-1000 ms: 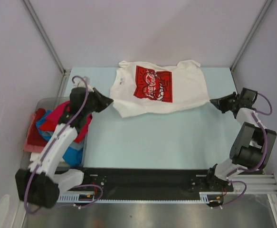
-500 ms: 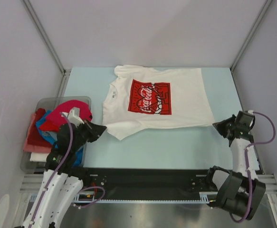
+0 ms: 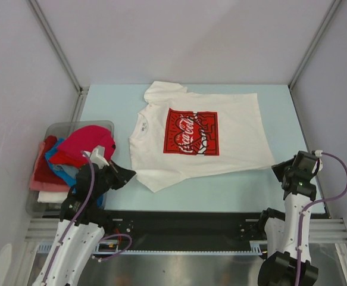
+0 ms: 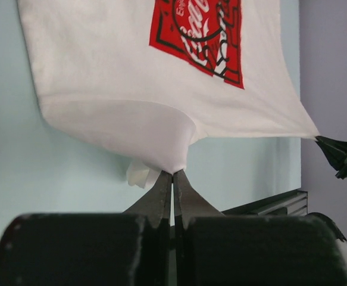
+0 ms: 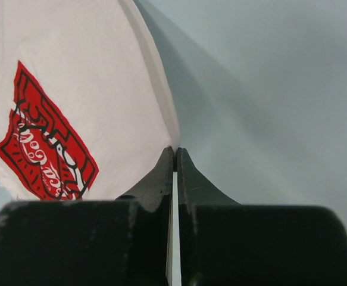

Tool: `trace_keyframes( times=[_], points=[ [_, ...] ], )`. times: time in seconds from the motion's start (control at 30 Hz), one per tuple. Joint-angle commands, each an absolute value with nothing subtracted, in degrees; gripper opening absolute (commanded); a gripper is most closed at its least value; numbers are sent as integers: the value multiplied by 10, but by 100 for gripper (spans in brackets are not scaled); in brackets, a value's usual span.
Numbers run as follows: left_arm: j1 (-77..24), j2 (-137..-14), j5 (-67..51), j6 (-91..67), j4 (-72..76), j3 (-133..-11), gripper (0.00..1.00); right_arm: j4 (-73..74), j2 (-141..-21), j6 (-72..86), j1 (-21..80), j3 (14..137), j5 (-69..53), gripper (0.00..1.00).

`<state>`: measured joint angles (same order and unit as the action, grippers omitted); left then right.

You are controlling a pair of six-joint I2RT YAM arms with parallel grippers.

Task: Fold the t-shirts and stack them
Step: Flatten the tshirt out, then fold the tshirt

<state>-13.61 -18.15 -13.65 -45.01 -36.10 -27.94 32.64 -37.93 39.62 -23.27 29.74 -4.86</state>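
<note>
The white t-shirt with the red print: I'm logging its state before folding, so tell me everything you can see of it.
The white t-shirt looks like soft cotton, with a red square print bearing white script. It lies print up, mostly flat on the pale blue table, collar to the left, one sleeve toward the far edge. The shut left tool pinches its near-left corner, and the shut right tool its near-right hem corner.

A robot test cell in a lab is shown. A pale blue table [image 3: 221,190] is boxed in by plain grey walls [image 3: 179,36] and metal frame bars [image 3: 54,44] beyond the left pincer [image 3: 133,174] and right pincer [image 3: 274,168]; behind both, 2 robot arms [image 3: 72,238] are bolted to a black rail [image 3: 185,223].
</note>
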Motion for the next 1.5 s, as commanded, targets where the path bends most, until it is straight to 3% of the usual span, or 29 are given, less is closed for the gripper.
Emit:
trace_keyframes(
  times=[0.0,0.27,1.0,1.47],
  points=[
    [-143,-208,-148,-455,-315,-262,0,318,-410,387,-234,291,-31,0],
    [-144,-311,-137,-433,-259,-332,0,258,-487,382,-220,309,-29,0],
    [-143,-637,-80,-417,-149,-557,1,178,-785,388,-166,509,18,0],
    [-142,-761,-66,-393,-151,-665,0,160,-864,402,-150,556,46,0]
  ],
)
